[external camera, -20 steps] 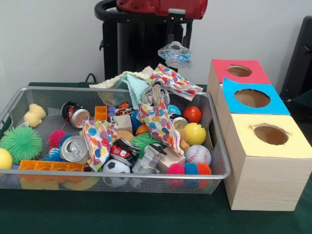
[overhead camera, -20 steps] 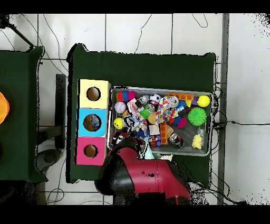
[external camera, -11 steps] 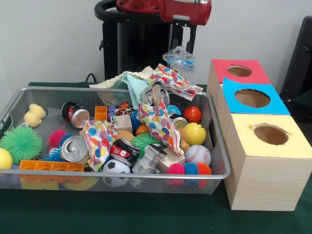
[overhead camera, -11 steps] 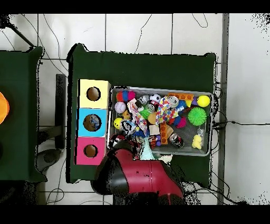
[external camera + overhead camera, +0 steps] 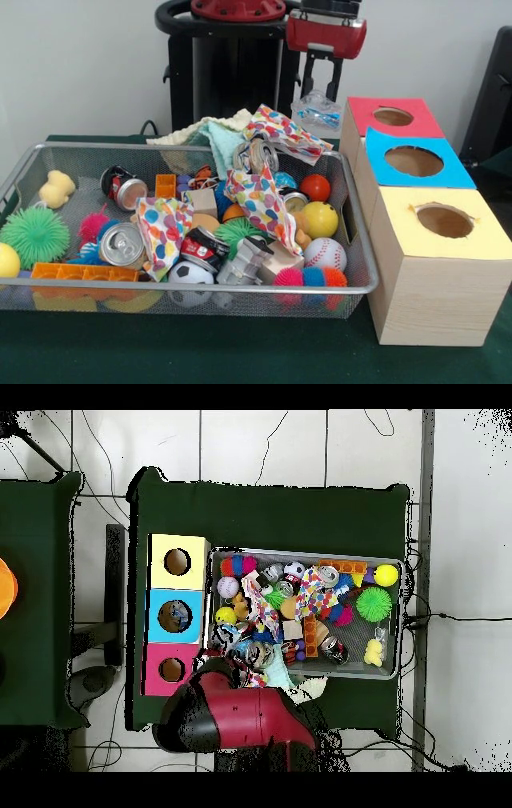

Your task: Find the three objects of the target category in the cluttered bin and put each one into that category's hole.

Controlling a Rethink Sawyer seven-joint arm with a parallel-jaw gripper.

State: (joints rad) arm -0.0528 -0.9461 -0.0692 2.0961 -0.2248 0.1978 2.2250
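Gripper [image 5: 322, 90] clamped on crumpled clear plastic wrapper [image 5: 319, 109], hanging just above bin [image 5: 352, 210] rim, at bin's one o'clock corner, beside red box [image 5: 358, 126]. Red hole [image 5: 393, 117] at three o'clock from wrapper, not yet under it. Risk: flimsy wrapper held by edge, could slip loose and drop onto rim or into gap between bin and box; floppy bulk could snag hole edge.

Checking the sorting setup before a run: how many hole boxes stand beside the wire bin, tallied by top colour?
Red-topped box: 1
Blue-topped box: 1
Yellow-topped box: 1
Total: 3
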